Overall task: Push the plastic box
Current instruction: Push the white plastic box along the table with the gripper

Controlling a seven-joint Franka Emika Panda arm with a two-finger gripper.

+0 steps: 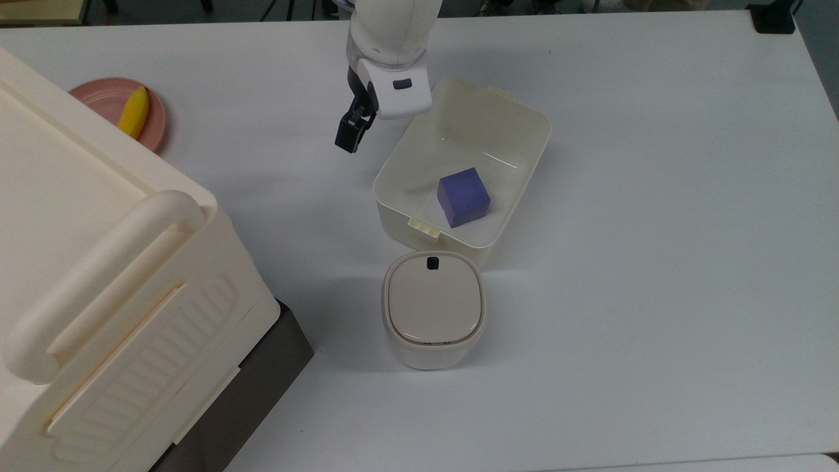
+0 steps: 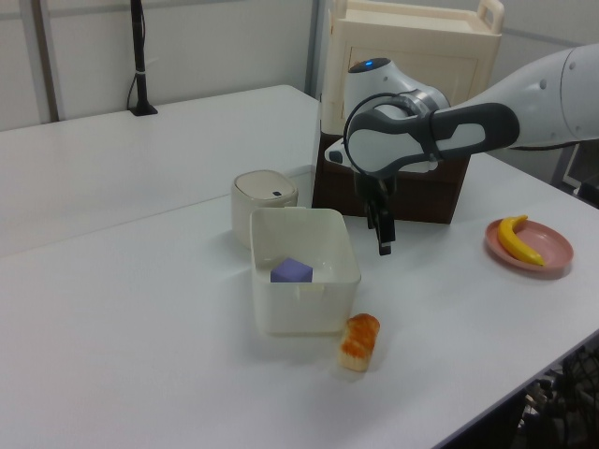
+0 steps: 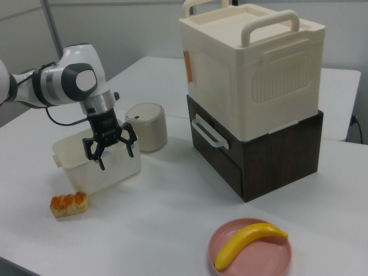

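As the top view shows it, the plastic box sits mid-table, skewed, with a purple cube inside and the small lidded bin just beside its near short end. The gripper hangs a little off the box's long wall, on the top view's left, apart from it; that placement suits a sideways shove toward the top view's right, where the table lies bare. A banana on a pink plate rests well apart, by the big cream case.

In the left view, the gripper points straight down just past the box's far corner, its tips low, near rim height. An orange pastry lies touching or almost touching the box's near wall.

In the right view, the gripper stands before the box with its fingers spread and nothing between them, so any push would likely come from a finger's flank. The cream case sits stacked on a dark wooden crate.
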